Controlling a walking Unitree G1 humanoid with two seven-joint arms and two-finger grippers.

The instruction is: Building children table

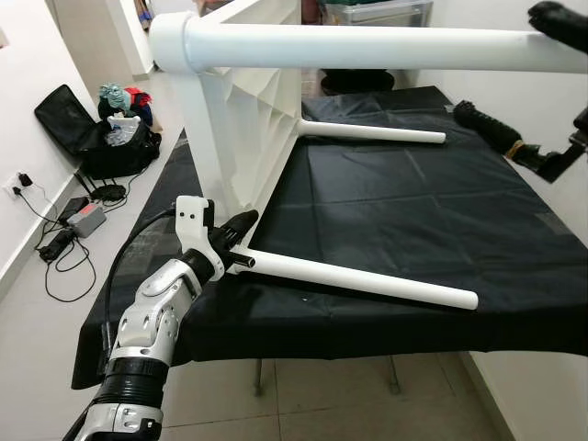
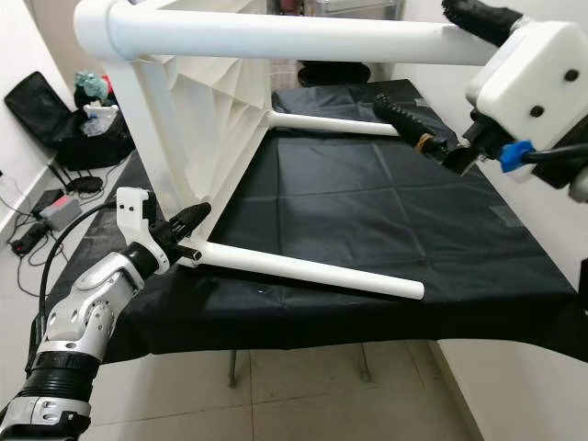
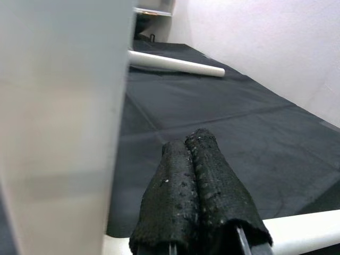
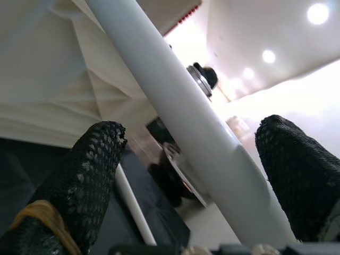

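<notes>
A white children's table (image 1: 257, 110) lies on its side on a black-covered worktable (image 1: 413, 202), ribbed underside facing right. An upper leg (image 1: 367, 46) juts out high, a far lower leg (image 1: 377, 133) and a near lower leg (image 1: 367, 280) rest on the cloth. My left gripper (image 1: 241, 225) is shut, empty, its fingers (image 3: 196, 186) pressed together just above the base of the near lower leg. My right gripper (image 2: 444, 72) is open, one finger (image 4: 79, 180) on each side of the upper leg (image 4: 180, 122) near its free end, not closed on it.
The worktable's front edge (image 1: 322, 335) is close to me, with tiled floor below. On the floor at the left are an open black bag (image 1: 101, 138) with items, plus a power strip and cables (image 1: 73, 225). A white wall runs along the right side.
</notes>
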